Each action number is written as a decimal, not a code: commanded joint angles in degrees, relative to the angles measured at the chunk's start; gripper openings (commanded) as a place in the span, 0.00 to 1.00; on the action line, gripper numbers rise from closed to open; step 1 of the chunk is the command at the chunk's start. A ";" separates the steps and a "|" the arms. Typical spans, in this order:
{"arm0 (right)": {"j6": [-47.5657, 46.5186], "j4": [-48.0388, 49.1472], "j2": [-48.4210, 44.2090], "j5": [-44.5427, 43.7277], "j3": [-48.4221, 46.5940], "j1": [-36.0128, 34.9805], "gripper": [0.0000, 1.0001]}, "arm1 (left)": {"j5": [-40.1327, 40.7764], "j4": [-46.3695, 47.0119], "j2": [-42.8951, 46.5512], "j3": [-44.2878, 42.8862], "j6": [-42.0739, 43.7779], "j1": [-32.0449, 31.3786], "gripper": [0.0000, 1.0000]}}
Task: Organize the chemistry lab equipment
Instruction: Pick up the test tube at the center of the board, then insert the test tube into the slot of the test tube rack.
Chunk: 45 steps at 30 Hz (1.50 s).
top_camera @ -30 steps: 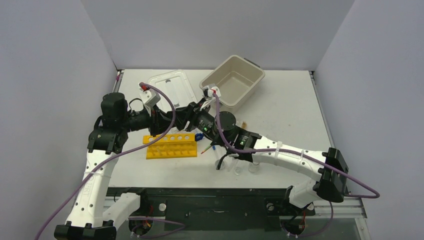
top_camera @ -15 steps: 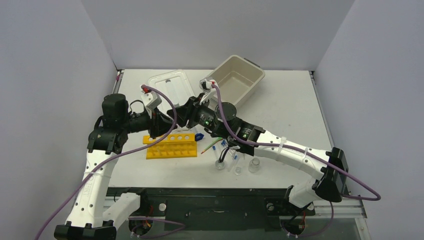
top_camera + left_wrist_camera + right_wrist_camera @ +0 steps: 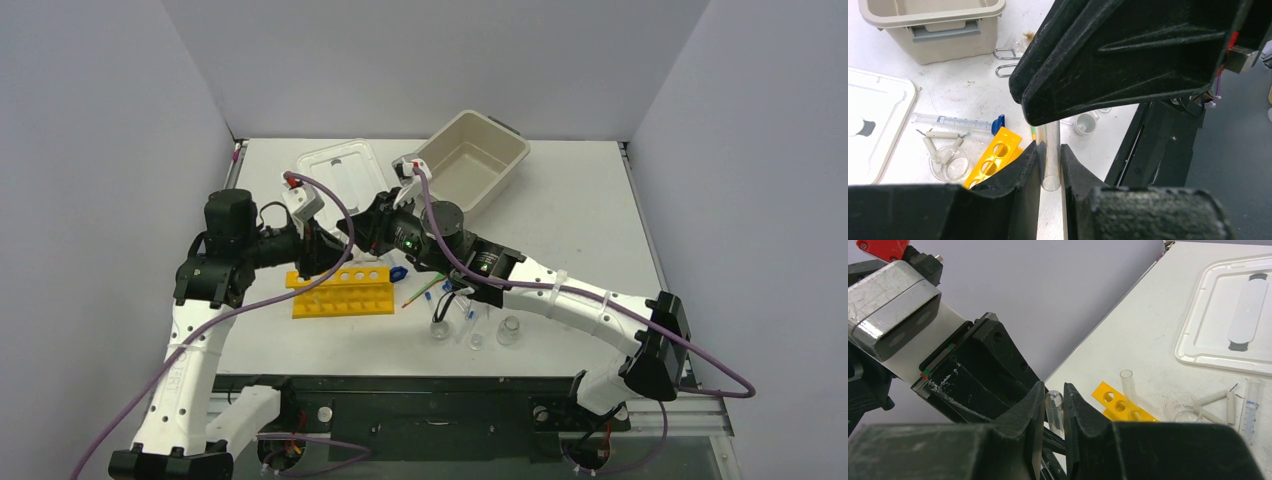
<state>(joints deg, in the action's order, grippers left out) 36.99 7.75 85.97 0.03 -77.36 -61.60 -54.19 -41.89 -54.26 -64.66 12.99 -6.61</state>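
While both arms meet over the left-centre of the bench [image 3: 580, 220], the left gripper [image 3: 1049, 150] and the right gripper [image 3: 1054, 387] each pinch the same clear test tube [image 3: 1050, 172], jaws closed to a narrow gap on its glass. The tube is held in the air by the far side of the yellow tube rack [image 3: 340, 292], where a second test tube [image 3: 1128, 385] stands in a hole. A graduated cylinder [image 3: 955, 121] lies beside the rack. The beige tub [image 3: 465, 165] sits toward the far edge.

Clear test tube [image 3: 1050, 155], held aloft
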 commanded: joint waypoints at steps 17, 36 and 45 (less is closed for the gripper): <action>-15.86 -5.83 2.40 -18.90 6.24 -8.80 0.00 | 12.30 -12.32 -3.32 -9.28 2.86 13.12 0.97; -22.71 6.10 14.30 -20.73 7.10 -10.73 0.00 | 13.54 -11.77 -7.21 -4.64 6.25 28.50 0.97; -23.90 15.55 14.01 -21.92 11.83 -10.59 0.00 | 13.90 -9.68 -6.28 -3.78 5.83 28.50 0.96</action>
<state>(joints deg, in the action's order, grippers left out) 14.06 15.59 101.23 -20.08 -67.22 -72.05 -40.27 -55.02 -62.06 -68.69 18.61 21.50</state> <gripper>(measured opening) 0.130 0.968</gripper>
